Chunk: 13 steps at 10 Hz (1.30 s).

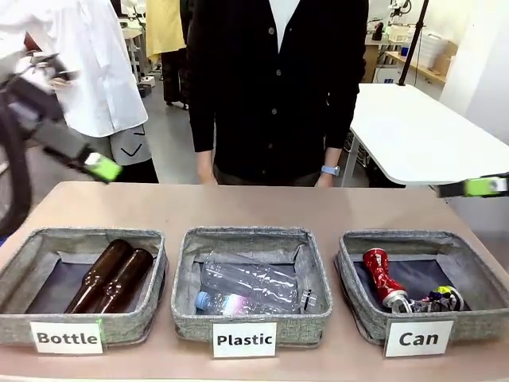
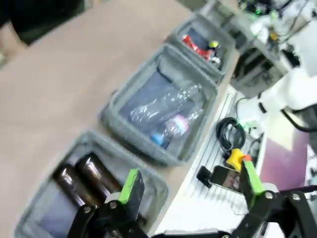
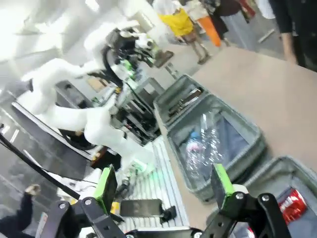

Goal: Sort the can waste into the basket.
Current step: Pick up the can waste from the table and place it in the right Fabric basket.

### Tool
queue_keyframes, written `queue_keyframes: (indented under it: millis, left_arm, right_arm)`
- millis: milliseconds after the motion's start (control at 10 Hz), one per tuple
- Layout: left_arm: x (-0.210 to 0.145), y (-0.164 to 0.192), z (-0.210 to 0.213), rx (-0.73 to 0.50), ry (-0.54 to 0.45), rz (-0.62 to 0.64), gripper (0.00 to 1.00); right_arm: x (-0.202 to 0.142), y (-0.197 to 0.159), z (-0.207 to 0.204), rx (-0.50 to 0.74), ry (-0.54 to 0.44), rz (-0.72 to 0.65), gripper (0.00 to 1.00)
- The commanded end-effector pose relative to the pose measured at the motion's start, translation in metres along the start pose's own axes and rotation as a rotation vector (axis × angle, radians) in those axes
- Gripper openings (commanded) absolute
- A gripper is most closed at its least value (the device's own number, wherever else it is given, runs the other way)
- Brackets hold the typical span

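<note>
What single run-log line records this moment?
cans: both in Can basket | left gripper: open, empty | right gripper: open, empty | table: bare

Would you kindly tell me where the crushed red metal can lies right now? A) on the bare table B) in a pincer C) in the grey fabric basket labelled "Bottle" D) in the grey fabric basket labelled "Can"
D: the crushed red metal can lies inside the grey fabric basket labelled "Can".

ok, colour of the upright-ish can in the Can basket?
Red can, with a silver end; clearest in the front view.
</note>
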State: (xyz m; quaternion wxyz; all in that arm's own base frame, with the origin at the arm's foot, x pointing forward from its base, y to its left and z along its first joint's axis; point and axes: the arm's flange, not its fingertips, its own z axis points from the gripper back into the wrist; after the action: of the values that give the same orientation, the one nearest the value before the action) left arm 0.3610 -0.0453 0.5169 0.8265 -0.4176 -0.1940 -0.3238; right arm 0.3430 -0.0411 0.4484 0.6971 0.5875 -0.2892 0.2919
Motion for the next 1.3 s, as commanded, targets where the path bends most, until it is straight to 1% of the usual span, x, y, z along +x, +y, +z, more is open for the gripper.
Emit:
queue_keyframes:
  millis: [0, 100, 200, 300, 400, 1200]
  left_arm:
    - [-0.033, 0.029, 0.010, -0.031, -0.056, 0.142, 1.00]
    - [-0.054, 0.044, 0.024, -0.047, -0.137, 0.198, 1.00]
    - [-0.077, 0.066, 0.031, -0.033, -0.237, 0.242, 1.00]
    - [-0.049, 0.041, 0.024, -0.017, -0.072, 0.156, 1.00]
    - [-0.049, 0.041, 0.024, -0.017, -0.072, 0.156, 1.00]
    - [-0.049, 0.041, 0.024, -0.017, -0.072, 0.156, 1.00]
  right_arm:
    - [0.005, -0.018, -0.002, 0.049, -0.070, -0.127, 1.00]
    - [0.007, -0.025, -0.005, -0.002, -0.091, -0.210, 1.00]
    - [0.014, -0.028, -0.002, -0.149, -0.107, -0.349, 1.00]
    - [0.016, -0.024, 0.003, -0.248, -0.104, -0.392, 1.00]
    - [-0.006, -0.035, -0.002, -0.030, -0.076, -0.216, 1.00]
    - [-0.006, -0.035, -0.002, -0.030, -0.076, -0.216, 1.00]
